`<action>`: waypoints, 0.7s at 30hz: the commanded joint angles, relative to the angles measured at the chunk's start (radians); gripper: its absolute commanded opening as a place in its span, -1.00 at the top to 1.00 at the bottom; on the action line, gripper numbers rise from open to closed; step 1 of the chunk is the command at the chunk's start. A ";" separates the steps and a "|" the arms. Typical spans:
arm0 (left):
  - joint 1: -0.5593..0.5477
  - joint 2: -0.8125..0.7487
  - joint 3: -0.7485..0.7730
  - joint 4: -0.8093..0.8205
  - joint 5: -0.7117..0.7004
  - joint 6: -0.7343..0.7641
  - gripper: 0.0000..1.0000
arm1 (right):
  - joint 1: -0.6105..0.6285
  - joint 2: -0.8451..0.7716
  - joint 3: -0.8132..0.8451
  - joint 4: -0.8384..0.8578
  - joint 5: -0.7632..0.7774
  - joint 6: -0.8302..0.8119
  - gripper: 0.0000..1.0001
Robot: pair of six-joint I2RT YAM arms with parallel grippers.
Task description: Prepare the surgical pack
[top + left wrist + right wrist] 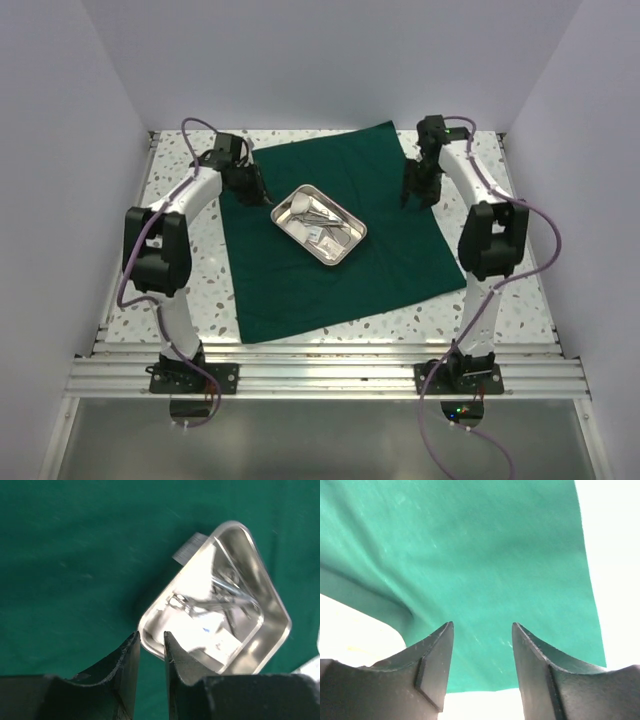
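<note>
The left tool [151, 636] has two black, matte fingers with curved inner faces, set narrowly apart. Green fabric and a bit of the tray's rim show in the slit between them, and they grip nothing. Just beyond its tips, toward 1 o'clock in the left wrist view, lies the near corner of the tray [277, 611]. It is a shallow rectangular steel pan with rounded corners and a mirror-bright, glaring finish.

The right tool [482, 626] stands half open. Its blunt, dark fingers are well apart and hold nothing, with cloth showing below the gap. At 9 o'clock from it the fabric rises in a soft, rounded ridge.

From above, the left tool sits at 10 o'clock of the tray and the right tool between 2 and 3 o'clock, both over the cloth [395, 255]. This is a large, dark green square of matte woven fabric, lying flat and turned slightly askew. The tray rests near its middle. Inside it are thin silver scissors [318, 213] and small white squares, too small to tell apart clearly.

The cloth lies on a speckled, stone-like desk [505, 305].
</note>
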 commanded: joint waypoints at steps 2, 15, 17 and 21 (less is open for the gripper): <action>0.044 0.102 0.129 -0.077 -0.116 0.037 0.41 | 0.024 -0.200 -0.230 0.053 -0.004 -0.029 0.03; 0.109 0.245 0.068 -0.051 -0.039 0.020 0.34 | 0.004 -0.216 -0.628 0.295 0.000 0.039 1.00; 0.118 0.237 -0.001 -0.043 -0.029 0.000 0.34 | -0.009 -0.204 -0.636 0.297 0.020 0.037 1.00; 0.130 0.159 -0.182 0.006 -0.012 -0.058 0.34 | -0.036 -0.138 -0.570 0.281 0.085 0.014 1.00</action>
